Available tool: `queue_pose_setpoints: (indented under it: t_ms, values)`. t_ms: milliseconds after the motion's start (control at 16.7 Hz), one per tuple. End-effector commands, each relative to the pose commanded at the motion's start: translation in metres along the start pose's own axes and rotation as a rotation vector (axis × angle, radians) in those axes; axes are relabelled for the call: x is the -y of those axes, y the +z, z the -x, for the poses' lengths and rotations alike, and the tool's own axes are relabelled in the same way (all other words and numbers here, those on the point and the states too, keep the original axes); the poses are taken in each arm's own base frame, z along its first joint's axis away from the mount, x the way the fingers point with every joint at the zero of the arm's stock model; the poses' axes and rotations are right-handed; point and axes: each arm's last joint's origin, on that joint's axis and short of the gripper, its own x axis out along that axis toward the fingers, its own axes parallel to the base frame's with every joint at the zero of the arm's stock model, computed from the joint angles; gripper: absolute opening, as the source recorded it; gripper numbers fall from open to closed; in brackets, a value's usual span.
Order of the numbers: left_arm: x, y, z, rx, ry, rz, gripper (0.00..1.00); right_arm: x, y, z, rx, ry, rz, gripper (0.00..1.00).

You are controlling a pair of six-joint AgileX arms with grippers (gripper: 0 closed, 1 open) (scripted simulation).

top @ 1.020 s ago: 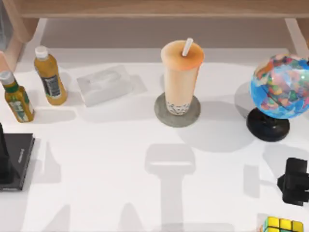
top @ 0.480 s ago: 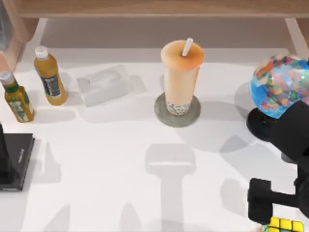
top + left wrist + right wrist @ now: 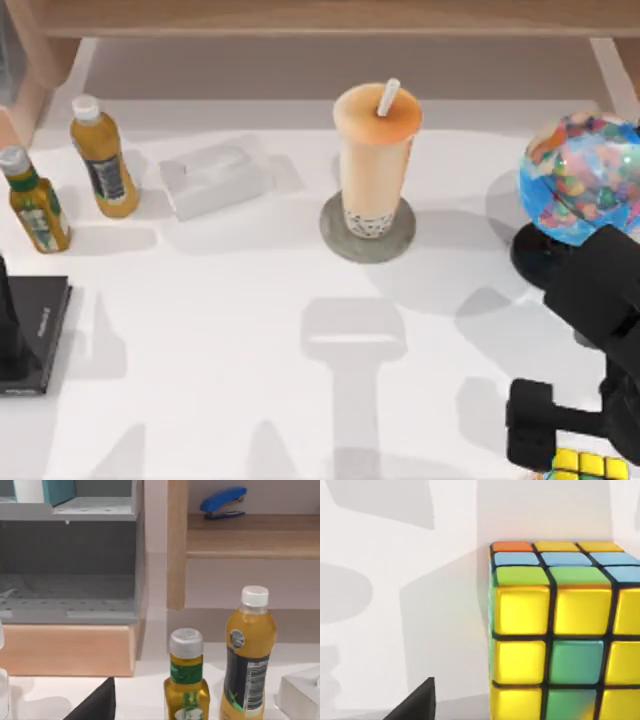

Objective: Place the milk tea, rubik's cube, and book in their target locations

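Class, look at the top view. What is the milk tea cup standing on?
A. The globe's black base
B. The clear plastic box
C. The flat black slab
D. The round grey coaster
D. The milk tea stands upright on the round grey coaster near the table's middle; the coaster's rim shows all around the cup's foot.

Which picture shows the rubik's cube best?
The right wrist view: the rubik's cube is close up, its yellow, green and blue tiles plain. The top view catches just its yellow top at the table's edge, beside the right gripper.
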Motion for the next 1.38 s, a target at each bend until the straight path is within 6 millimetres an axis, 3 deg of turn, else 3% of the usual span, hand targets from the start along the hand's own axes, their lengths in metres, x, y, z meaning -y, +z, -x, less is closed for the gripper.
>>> queue_pose_setpoints:
  t_ms: [300,600,1380]
  values:
    - [0.0,0.0,0.0,0.0,0.0,0.0,1.0,-0.001,0.0,-0.038,0.004,0.005,0.0,1.0]
    - [0.0,0.0,0.0,0.0,0.0,0.0,1.0,0.0,-0.001,-0.043,0.002,0.002,0.0,1.0]
    - [0.0,0.0,0.0,0.0,0.0,0.0,1.0,0.0,-0.001,-0.043,0.002,0.002,0.0,0.02]
